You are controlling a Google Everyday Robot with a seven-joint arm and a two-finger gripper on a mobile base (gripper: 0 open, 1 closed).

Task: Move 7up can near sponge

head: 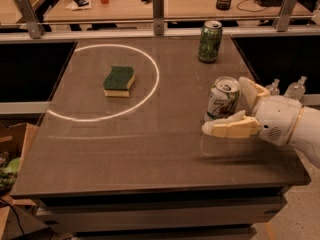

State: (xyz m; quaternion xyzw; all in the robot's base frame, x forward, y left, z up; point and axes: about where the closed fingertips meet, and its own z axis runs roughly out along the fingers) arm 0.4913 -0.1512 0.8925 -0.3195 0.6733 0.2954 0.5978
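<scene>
Sideways, the gripper (224, 105) straddles the 7up can (220, 95), jaws spread, perhaps touching.

A dark table (150, 151) marked with a white circle (158, 77) stands before a wooden desk (200, 4).
</scene>
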